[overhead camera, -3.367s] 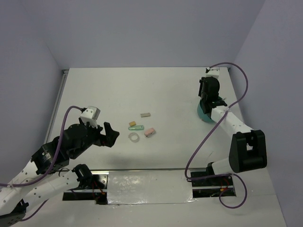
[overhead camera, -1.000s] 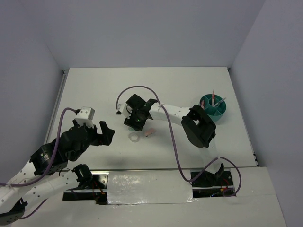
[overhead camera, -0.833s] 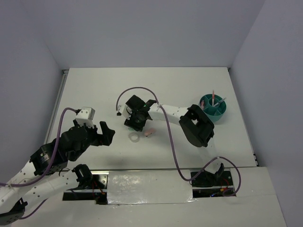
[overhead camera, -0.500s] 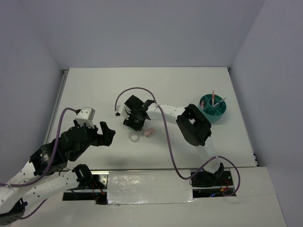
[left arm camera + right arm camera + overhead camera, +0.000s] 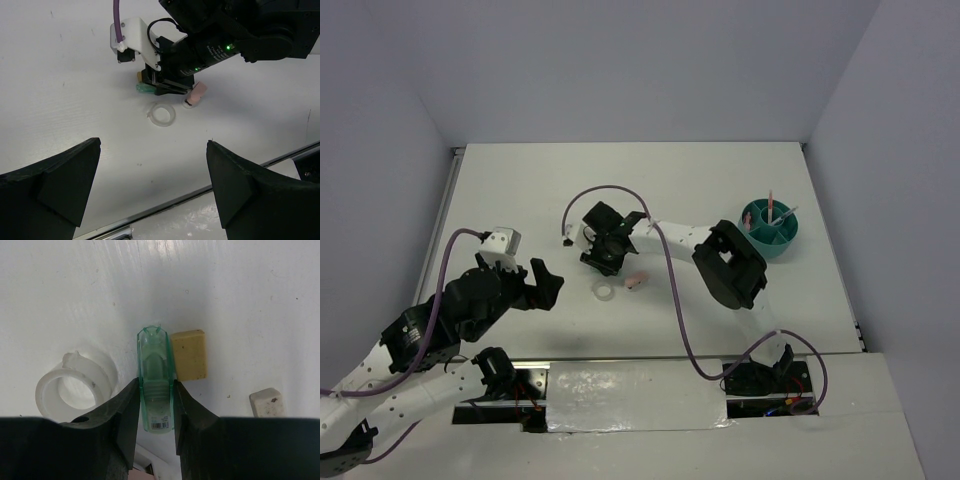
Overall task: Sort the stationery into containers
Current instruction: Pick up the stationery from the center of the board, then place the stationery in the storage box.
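Green block [image 5: 155,390] is see-through glossy plastic, barcode sticker on it. Tape ring [image 5: 75,390] looks like milky clear plastic. Tan eraser [image 5: 189,354] is matt, rubbery, a bit grubby. White surface [image 5: 240,285] is smooth with a faint sheen. Right gripper [image 5: 156,382] fingers [image 5: 127,410]: matt black plastic.

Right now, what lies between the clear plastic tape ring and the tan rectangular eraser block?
A translucent green plastic block lies there, beside the tan rectangular eraser block, apart from the clear plastic tape ring. The right wrist view shows it.
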Controlling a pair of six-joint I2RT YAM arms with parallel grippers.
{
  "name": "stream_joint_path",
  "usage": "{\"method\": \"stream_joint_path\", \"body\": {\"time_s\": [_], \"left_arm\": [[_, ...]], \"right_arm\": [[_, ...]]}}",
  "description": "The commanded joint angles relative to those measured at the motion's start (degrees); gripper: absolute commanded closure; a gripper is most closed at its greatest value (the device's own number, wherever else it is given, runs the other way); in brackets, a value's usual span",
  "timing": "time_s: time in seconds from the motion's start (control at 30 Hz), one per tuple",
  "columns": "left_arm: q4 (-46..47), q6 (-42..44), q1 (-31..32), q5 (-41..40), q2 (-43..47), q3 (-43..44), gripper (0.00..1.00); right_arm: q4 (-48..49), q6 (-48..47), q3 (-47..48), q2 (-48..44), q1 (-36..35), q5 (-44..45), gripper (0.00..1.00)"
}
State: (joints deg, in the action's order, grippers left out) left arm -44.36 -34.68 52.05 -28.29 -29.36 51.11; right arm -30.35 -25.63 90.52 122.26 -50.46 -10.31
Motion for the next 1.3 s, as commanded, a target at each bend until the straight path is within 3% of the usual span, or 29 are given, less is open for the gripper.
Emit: {"method": "stream_joint_path", "body": {"time_s": [0.0, 0.1, 0.3, 0.4, 0.43, 0.6, 0.87, 1.27], "left_arm": [[3.1, 0.8, -0.2, 0.3, 0.5, 0.3, 0.01], [3.1, 0.8, -0.3, 0.4, 0.5, 0.2, 0.01], [3.0, 0.8, -0.2, 0.4, 0.8, 0.3, 0.01], [3.1, 0.8, -0.1, 0.4, 1.3, 0.2, 0.01], [3.1, 0.8, -0.1, 0.3, 1.4, 0.2, 0.01], [3.2, 1.0, -0.1, 0.9, 1.7, 0.1, 0.01], [3.6, 1.4, -0.2, 1.5, 1.4, 0.0, 0.01], [3.9, 1.8, -0.1, 2.3, 1.2, 0.0, 0.01]], "right_arm": [[4.0, -0.4, -1.0, -6.3, -0.8, -0.2, 0.92], [10.4, 2.3, -4.6, -12.3, 0.0, 0.9, 0.96], [15.9, 9.9, -9.6, -23.3, 6.2, -5.9, 1.00], [17.5, 17.0, -13.0, -27.8, 12.2, 0.8, 1.00], [16.6, 19.6, -12.9, -28.2, 14.5, 7.3, 1.00], [4.0, 34.7, -10.8, -30.0, 32.2, 23.4, 1.00], [-0.1, 34.8, -13.8, -33.5, 43.2, 28.3, 0.99], [-0.1, 34.6, -15.6, -32.4, 44.2, 30.9, 0.98]]}}
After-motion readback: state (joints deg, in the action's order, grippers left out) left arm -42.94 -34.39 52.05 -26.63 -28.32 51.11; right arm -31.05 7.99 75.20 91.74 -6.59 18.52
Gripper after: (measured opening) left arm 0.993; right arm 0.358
